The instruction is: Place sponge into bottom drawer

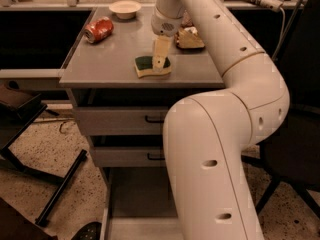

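The sponge (147, 67), dark green on top with pale yellow foam below, lies on the grey cabinet top near its front edge. My gripper (160, 64) points straight down onto the right part of the sponge, touching or just above it. The bottom drawer (134, 196) is pulled out at floor level, a flat grey tray, and its right side is hidden by my arm.
A red can (99, 29) lies at the back left of the cabinet top, a white bowl (125, 8) behind it, and a brown-and-cream bag (190, 38) just right of the gripper. Two shut upper drawers (120, 120) have black handles. A black chair base (60, 186) is on the floor at left.
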